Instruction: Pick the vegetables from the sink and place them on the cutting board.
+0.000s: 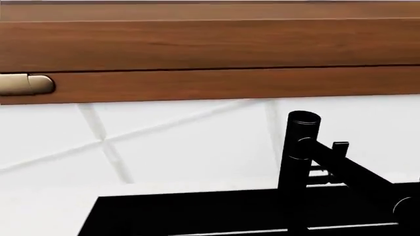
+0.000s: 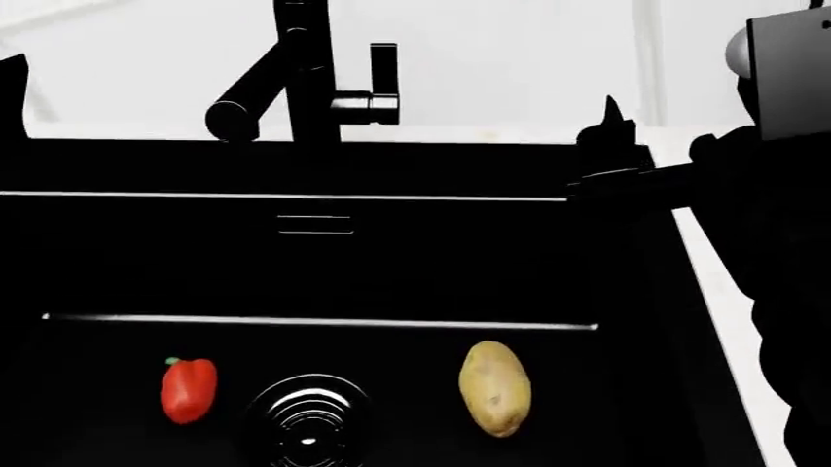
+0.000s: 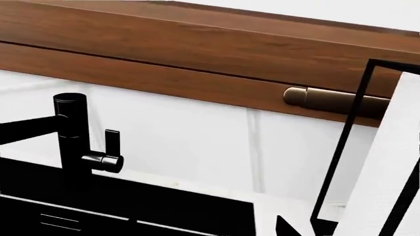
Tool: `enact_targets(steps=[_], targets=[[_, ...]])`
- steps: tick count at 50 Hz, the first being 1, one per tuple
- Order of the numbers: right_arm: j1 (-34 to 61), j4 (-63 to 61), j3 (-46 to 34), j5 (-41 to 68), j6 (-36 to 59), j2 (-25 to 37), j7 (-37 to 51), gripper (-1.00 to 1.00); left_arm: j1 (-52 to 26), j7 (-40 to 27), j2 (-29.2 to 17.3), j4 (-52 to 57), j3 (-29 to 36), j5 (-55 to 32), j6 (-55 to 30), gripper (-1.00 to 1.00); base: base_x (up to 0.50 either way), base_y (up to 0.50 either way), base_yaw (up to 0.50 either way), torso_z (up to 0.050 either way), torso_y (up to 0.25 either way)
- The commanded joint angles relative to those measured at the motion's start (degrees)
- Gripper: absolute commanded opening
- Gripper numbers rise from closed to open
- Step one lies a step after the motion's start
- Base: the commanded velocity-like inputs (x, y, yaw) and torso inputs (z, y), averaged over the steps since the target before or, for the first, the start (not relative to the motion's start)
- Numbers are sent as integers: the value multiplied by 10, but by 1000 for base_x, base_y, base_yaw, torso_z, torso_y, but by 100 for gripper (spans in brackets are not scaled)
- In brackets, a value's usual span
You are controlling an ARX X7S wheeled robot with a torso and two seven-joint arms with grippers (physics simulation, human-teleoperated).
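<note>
The sink (image 2: 156,253) holds a bell pepper (image 2: 189,390) and potato (image 2: 495,387); finger state of both arms can't be told.

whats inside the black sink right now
On the floor of the large black rectangular sink lie a small red bell pepper, a round drain and a tan speckled potato, all apart. The near edge is out of frame.
</note>
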Motion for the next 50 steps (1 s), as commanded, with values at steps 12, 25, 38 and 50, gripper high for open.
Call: enact_targets(steps=[12,25,38,50], targets=[[-6,-12,-12,4,5,5,2,100,8,-3,-8,4,-3,-6,-4,100,500,0,0,0,1],[27,-26,-42,46,118,-7,-2,100,26,-20,5,26,-31,-42,-60,100,246,0,0,0,1],[-35,-62,-44,85,162,-36,7,100,114,-38,7,98,-46,-87,-127,100,0,0,0,0,0],[-88,-39,-77,73,133,-35,14,100,174,-46,14,89,-21,-94,-135,100,0,0,0,0,0]])
